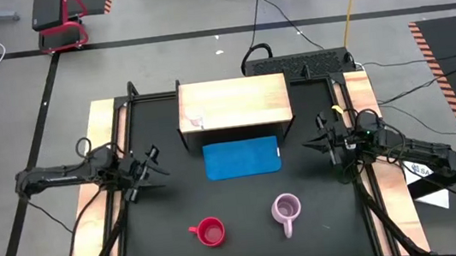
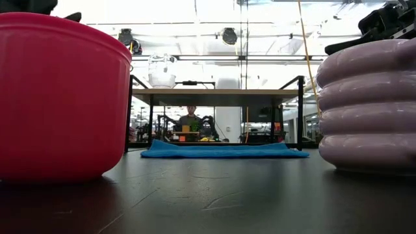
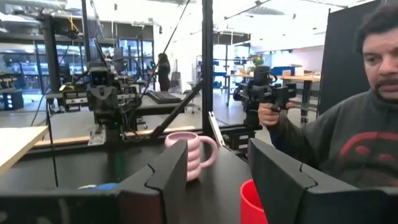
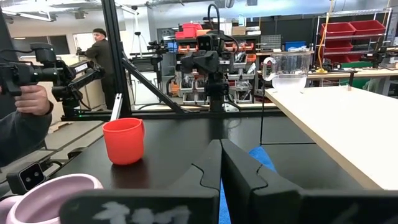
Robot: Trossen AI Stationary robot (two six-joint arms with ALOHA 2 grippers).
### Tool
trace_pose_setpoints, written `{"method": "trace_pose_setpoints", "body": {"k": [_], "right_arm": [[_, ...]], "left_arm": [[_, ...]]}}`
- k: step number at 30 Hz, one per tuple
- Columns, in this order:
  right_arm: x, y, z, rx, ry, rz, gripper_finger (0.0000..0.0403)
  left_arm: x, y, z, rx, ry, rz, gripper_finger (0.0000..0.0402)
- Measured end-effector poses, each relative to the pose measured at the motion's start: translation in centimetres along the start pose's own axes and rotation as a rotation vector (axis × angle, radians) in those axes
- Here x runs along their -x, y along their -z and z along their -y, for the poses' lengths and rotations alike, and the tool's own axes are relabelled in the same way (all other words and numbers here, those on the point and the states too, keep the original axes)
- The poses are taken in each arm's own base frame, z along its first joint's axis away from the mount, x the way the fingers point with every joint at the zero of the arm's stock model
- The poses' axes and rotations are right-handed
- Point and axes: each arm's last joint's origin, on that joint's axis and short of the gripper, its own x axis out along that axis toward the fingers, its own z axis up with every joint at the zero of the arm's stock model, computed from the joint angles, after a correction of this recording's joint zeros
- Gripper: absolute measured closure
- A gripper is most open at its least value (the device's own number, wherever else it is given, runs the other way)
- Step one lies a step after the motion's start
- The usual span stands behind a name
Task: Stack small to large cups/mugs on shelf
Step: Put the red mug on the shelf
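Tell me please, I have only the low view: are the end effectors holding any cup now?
Observer: No. The left end effector is open and empty, left of the blue mat.
Operator: And the right one?
Observer: The right end effector is shut on nothing, right of the mat.
Operator: Where does the red mug's handle point?
Observer: The red mug has its handle toward the left arm's side.

Glass cup (image 1: 195, 120) on shelf (image 1: 242, 100)
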Motion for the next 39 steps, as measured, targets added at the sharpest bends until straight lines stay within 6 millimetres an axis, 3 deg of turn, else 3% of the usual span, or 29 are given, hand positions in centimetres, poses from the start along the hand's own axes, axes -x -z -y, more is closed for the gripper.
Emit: {"method": "trace_pose_setpoints", "body": {"k": [10,15,27,39], "right_arm": [[0.0,0.0,0.0,-0.001,0.000,-0.001,0.0403],[0.0,0.0,0.0,-0.002,0.000,-0.002,0.0403],[0.0,0.0,0.0,-0.005,-0.001,-0.002,0.0403],[0.0,0.0,0.0,0.002,-0.002,-0.002,0.0403]], "left_arm": [[-1.5,-0.3,0.2,0.025,-0.031,-0.047,0.0229],[-3.3,-1.8,0.3,0.005,-0.009,-0.095,0.0229],[-6.5,-3.3,-0.1,0.065,-0.039,-0.383,0.0229],[-7.7,-3.2,1.1,0.115,0.045,-0.385,0.0229]]}}
